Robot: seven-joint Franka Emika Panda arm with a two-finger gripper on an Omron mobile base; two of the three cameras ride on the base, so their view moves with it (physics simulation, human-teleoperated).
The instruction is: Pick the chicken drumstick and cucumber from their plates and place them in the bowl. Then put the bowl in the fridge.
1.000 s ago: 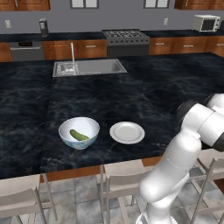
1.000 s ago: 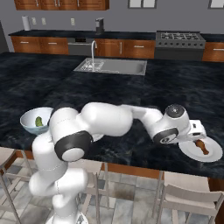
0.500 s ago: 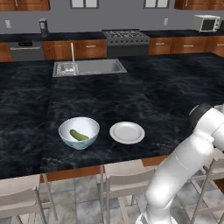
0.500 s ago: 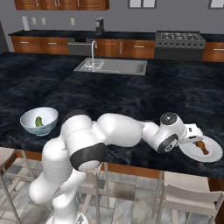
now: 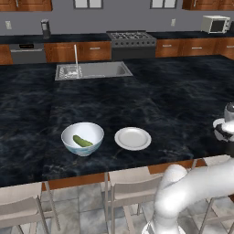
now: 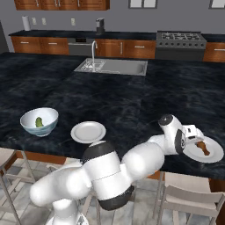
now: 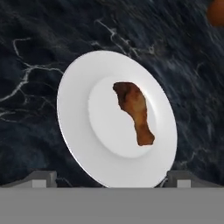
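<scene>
On its plate (image 7: 83, 144) at the near right of the island counter (image 6: 123, 101) lies the chicken drumstick (image 7: 133, 111), a reddish-brown lump resting in the plate's flat middle, and we see it in the hand view with the whole rim around it. Our gripper (image 7: 111, 178) hangs over the plate's near edge with its jaws spread wide and nothing between them; the two dark fingertips (image 7: 41, 177) stand to either side of the plate, clear of the drumstick. From the right base view the drumstick (image 6: 203, 147) sits on the same plate (image 6: 215, 158) close to the counter's near edge, and the hand at the end of our arm is just beside that plate on its left. Well to the left along the near edge stands the bowl (image 5: 73, 135), white inside, with the cucumber (image 5: 82, 141) lying in its bottom. Just right of the bowl is the other plate (image 5: 132, 138), bare and not touching it. Far across the dark marbled counter we see the sink (image 5: 93, 71) with its tap, and beyond it, against the back wall, the stove (image 5: 130, 39) and a microwave (image 5: 215, 23).
</scene>
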